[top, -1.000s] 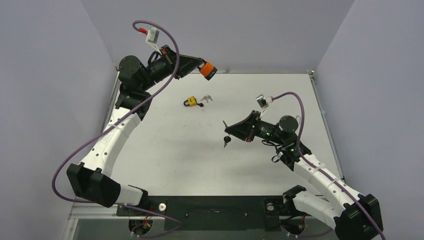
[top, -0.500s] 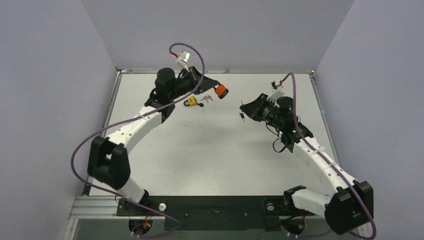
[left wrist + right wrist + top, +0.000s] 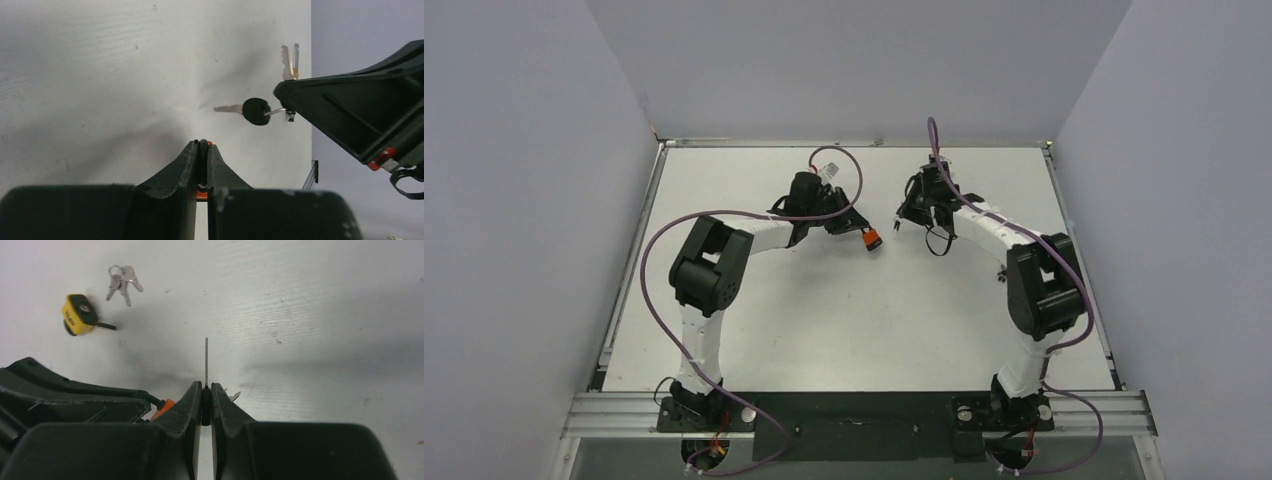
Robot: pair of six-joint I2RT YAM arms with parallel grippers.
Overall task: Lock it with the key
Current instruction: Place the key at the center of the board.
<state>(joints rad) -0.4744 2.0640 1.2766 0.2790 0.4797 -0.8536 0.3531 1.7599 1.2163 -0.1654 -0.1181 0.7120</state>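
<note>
Lock, orange (image 3: pixel 871 240): pinched between the closed-down fingers of the left gripper (image 3: pixel 202 146) and held over the table (image 3: pixel 824 330), judged so as to present it to the other arm; keyway not discernible

Key, black-headed (image 3: pixel 255 111): just beside the orange lock but apart from it; head clamped in the right gripper (image 3: pixel 205 386), whose fingers stand narrow upon it; blade projects straight beyond the tips, so it can be pushed in endwise

Padlock, yellow (image 3: pixel 79 314): lying on the table apart from the orange lock, untouched, with a ring of spare keys (image 3: pixel 120 280) near it

Stage, as judged: lock and key near each other, insertion not yet made

Requirement: blade lined up with keyway before any turn; a skewed entry could twist the key in its grip
</note>
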